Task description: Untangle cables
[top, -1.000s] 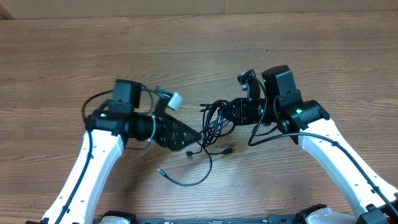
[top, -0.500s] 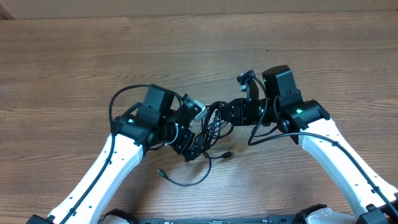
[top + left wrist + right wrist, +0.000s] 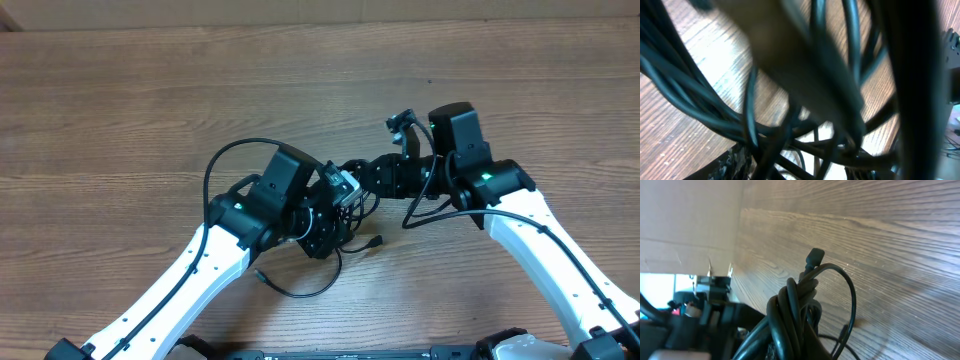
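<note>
- Being swung in from the left side, the left claw [image 3: 344, 194] is now being pushed into the cables [image 3: 352, 212] at the middle of the surface [image 3: 150, 100]; a second ago it was being moved in close beside them.
- It is open, but its exact width cannot be told; the left wrist view is being filled by blurred black strands.
- The bundle is being kept clamped by the right claw [image 3: 372, 183], which is fully closed on it; a plug end [image 3: 815, 256] is being pushed up above the bundle.
- One loose strand [image 3: 300, 292] is being left trailing toward the near edge.
- Judged: a two-arm pull-apart is being set up, and nothing is being separated yet.
- No brand, label or readable writing is being shown.
</note>
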Available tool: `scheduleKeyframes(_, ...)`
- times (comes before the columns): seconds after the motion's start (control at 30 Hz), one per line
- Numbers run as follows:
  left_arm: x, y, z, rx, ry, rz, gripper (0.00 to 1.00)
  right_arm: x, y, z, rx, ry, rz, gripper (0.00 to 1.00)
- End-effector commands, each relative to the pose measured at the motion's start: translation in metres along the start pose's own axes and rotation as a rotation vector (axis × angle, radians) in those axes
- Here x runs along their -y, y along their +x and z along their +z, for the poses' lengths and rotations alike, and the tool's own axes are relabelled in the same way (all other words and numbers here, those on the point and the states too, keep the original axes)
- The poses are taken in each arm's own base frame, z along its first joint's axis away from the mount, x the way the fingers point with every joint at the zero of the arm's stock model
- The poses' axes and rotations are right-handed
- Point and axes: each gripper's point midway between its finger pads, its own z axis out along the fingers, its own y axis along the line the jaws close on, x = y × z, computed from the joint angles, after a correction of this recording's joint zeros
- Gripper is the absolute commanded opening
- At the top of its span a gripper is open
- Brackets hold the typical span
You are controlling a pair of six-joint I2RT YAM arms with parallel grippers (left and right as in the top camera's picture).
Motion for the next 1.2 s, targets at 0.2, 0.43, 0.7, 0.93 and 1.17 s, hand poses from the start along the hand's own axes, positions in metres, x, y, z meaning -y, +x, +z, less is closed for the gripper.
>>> scheduleKeyframes(0.2,-0.008,0.016,0.028,-0.102,0.014,-0.087,0.57,-0.006,-0.014,-0.024,0.043,-0.085,0.038,0.04)
scheduleKeyframes(0.43,-0.009,0.012,0.047,-0.100,0.055,-0.157,0.57,-0.005,-0.013,-0.025,0.039,-0.081,0.044,0.04)
scheduleKeyframes(0.7,0.018,-0.005,0.045,-0.036,0.225,-0.138,0.74,-0.001,-0.014,-0.024,0.046,-0.059,0.050,0.05)
scheduleKeyframes(0.93,0.016,-0.012,0.045,-0.008,0.218,-0.126,0.47,0.006,-0.011,-0.024,0.042,-0.024,0.074,0.07)
scheduleKeyframes(1.17,0.001,-0.007,0.048,-0.028,0.127,-0.184,0.04,0.010,-0.013,-0.024,0.053,-0.002,0.077,0.07)
